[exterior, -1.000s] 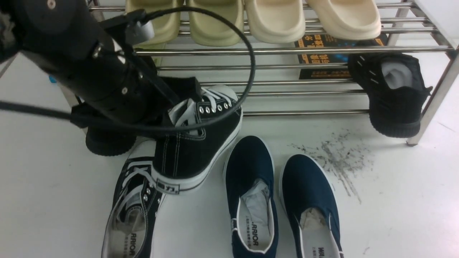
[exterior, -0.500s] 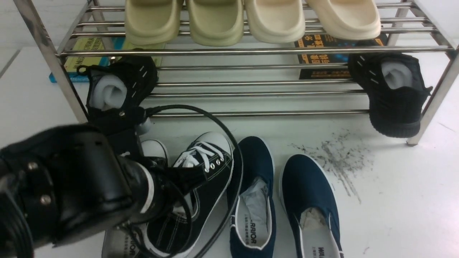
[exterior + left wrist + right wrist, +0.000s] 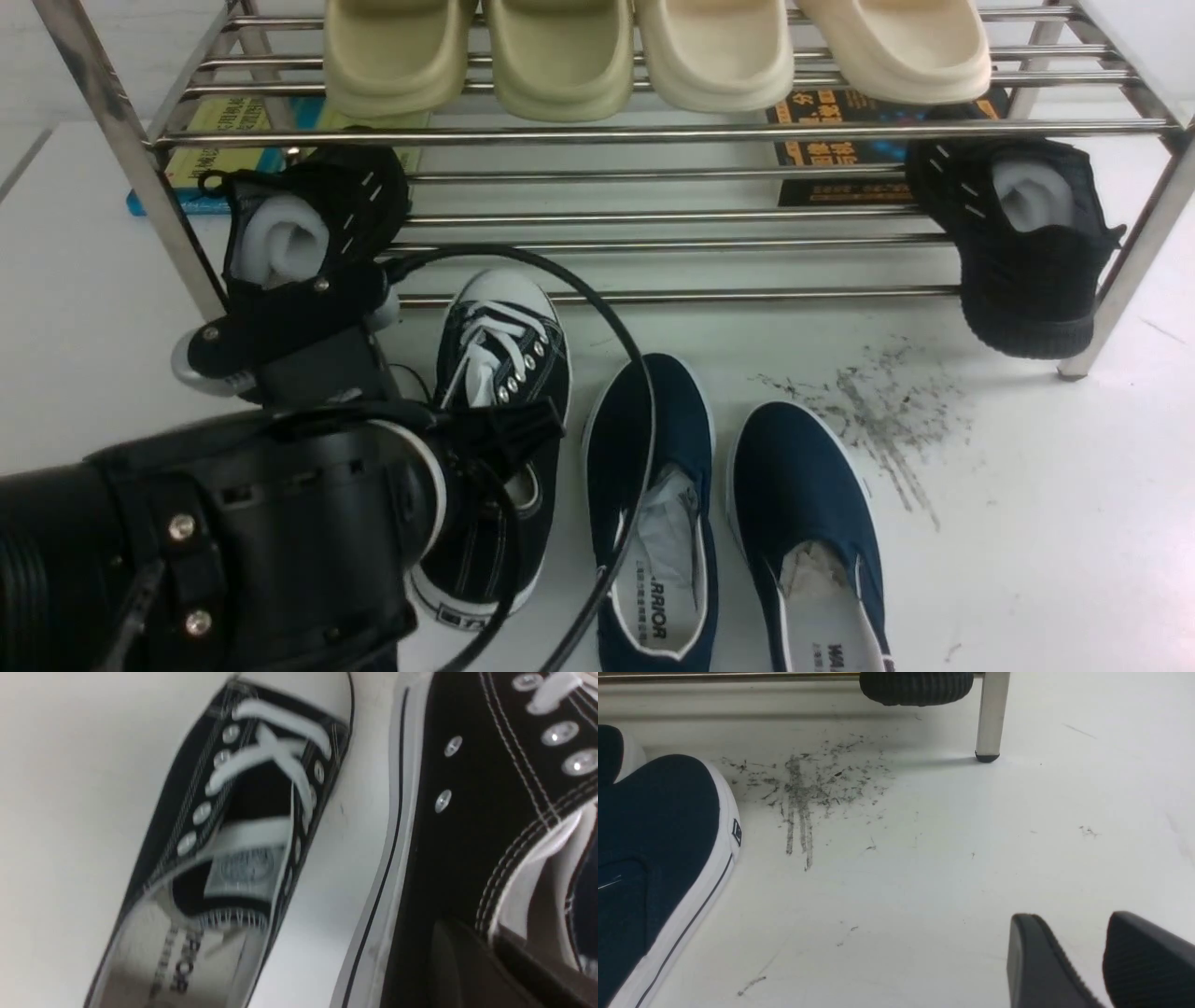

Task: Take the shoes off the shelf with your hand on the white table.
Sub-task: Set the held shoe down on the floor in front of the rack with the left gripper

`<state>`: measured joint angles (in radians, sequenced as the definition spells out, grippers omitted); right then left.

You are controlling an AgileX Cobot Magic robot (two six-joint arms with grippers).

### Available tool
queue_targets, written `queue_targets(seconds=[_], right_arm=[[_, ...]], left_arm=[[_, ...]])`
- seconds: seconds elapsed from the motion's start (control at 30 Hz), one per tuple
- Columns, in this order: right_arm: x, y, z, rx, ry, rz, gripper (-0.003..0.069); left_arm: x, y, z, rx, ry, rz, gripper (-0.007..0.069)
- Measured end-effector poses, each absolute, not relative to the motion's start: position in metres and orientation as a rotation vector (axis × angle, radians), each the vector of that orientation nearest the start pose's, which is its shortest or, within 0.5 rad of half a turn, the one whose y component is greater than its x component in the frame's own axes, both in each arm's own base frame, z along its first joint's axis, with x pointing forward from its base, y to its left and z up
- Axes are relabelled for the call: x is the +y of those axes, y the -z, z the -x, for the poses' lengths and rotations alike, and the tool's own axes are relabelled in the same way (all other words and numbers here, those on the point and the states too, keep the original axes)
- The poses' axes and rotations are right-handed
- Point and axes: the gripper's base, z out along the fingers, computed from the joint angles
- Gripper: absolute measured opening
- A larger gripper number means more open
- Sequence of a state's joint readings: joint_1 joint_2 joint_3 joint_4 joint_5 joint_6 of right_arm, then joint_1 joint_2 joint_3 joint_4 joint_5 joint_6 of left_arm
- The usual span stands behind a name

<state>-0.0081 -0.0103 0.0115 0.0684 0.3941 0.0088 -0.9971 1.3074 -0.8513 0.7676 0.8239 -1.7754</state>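
Just in front of the shelf (image 3: 747, 294), one sneaker (image 3: 504, 359) is held up above the counter (image 3: 1027, 560), its length running from toe at the shelf to heel toward the robot. At the heel end the left tool (image 3: 509, 431) is clenched on its collar; its mate (image 3: 243, 812) lies just beside. Farther off, the right tool (image 3: 1069, 926) hangs released over bare counter.

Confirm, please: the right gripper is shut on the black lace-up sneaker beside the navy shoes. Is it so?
Wrong arm. The left gripper is shut on the black lace-up sneaker beside the navy shoes; the front view shows it. The right gripper is open and holds nothing.
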Motion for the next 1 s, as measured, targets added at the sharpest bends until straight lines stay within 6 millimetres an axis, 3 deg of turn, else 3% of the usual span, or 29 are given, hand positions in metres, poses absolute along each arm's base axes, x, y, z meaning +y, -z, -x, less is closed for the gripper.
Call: queue_targets(seconds=[0.37, 0.73, 1.0], right_arm=[[0.002, -0.175, -0.052, 1.878, -0.068, -0.057, 0.0242], [0.002, -0.175, -0.052, 1.878, -0.068, -0.057, 0.0242], [0.002, -0.175, -0.052, 1.878, -0.068, -0.057, 0.0242]], left_arm=[[-0.186, -0.248, -0.171, 2.489, 0.177, 0.442, 0.0014], [-0.196, -0.233, -0.170, 2.577, 0.167, 0.402, 0.0031], [-0.203, -0.235, -0.169, 2.602, 0.255, 0.358, 0.0194]])
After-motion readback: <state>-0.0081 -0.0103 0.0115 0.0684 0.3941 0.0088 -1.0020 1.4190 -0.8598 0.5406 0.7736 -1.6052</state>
